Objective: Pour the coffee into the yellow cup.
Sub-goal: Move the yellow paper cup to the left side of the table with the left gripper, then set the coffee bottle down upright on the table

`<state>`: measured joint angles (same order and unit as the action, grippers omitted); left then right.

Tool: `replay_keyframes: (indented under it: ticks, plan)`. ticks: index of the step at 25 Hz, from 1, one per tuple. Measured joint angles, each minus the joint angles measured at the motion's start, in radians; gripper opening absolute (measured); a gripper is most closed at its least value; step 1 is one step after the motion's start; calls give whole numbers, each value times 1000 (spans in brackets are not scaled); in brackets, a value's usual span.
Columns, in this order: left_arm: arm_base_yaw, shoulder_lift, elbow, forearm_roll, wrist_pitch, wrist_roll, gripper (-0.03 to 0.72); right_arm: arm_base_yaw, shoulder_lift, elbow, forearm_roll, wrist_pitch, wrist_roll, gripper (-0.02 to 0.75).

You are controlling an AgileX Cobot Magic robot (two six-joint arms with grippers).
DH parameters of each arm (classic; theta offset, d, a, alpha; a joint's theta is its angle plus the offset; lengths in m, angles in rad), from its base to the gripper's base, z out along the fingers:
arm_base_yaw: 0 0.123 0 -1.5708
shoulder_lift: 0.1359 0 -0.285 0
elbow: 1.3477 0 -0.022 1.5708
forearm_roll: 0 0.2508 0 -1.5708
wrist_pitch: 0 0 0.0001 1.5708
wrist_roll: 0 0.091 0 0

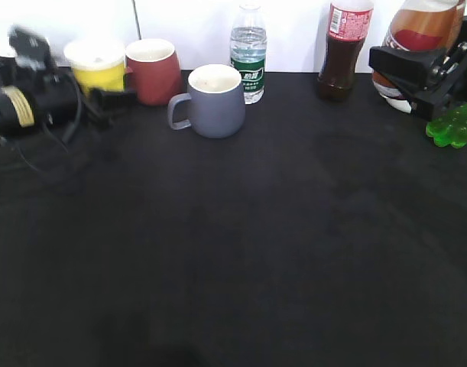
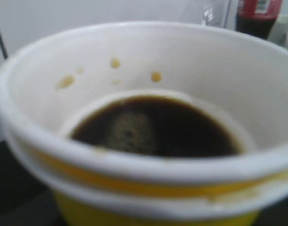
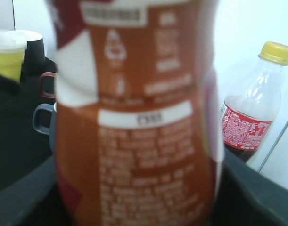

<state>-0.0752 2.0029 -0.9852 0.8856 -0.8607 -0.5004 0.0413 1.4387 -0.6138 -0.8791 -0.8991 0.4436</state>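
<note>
From outside, the yellow cup [image 1: 100,64] is held at the black counter's [image 1: 241,245] far left edge by the left gripper [image 1: 111,98]. At the far right corner, the right gripper [image 1: 416,73] pinches the coffee [image 1: 420,30]. The left wrist view alone shows dark liquid [image 2: 153,125] in the cup. The right wrist view fills with the coffee's label, a cola bottle [image 3: 250,117] behind against a white wall [image 3: 247,23].

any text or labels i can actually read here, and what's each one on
Nothing reads clearly.
coffee bottle: rows of label print, blurred.
cola bottle: red label, print too small.
water bottle: green label with white characters, too small.
yellow cup, red mug, grey mug: no text.
</note>
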Motion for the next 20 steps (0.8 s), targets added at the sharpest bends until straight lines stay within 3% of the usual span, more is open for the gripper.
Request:
replay_keyframes:
  ticks: [6,13,14,17,20]
  plan:
    - [0,145,1,-98,-111,151,442,0,0,0,40,8,0,536]
    - [0,186,1,-108,-141,164,442,0,0,0,43,9,0,536]
    - [0,186,1,-108,-141,165,453,0,0,0,43,9,0,536]
    - [0,186,3,-108,-133,165,583,0,0,0,43,8,0,536]
    - [1,167,60,-141,-158,168,608,0,0,0,45,-1,0,536]
